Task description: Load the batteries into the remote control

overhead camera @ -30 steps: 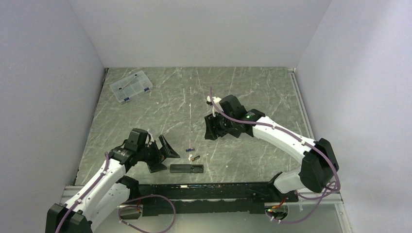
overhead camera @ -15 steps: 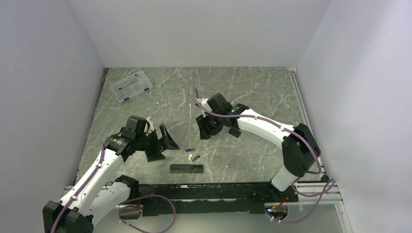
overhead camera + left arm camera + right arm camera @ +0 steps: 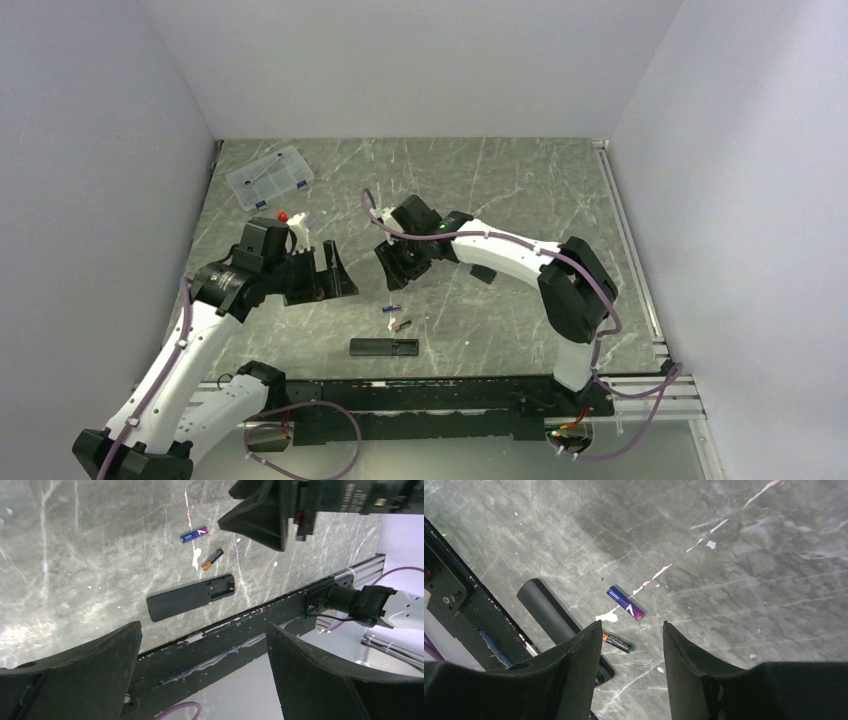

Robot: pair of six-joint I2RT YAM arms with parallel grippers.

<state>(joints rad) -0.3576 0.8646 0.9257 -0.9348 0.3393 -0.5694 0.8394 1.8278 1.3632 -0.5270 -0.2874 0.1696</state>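
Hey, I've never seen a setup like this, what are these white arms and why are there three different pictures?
These are two robot arms bolted at the near edge of a table. One picture looks down from above and behind them. The other two come from a camera on each wrist, so each arm's own fingers show at the bottom. On the table lie a slim black remote control, a blue-banded battery, a gold-ended battery, and a clear plastic box at the far left. The left gripper and the right gripper are both open and hold nothing.
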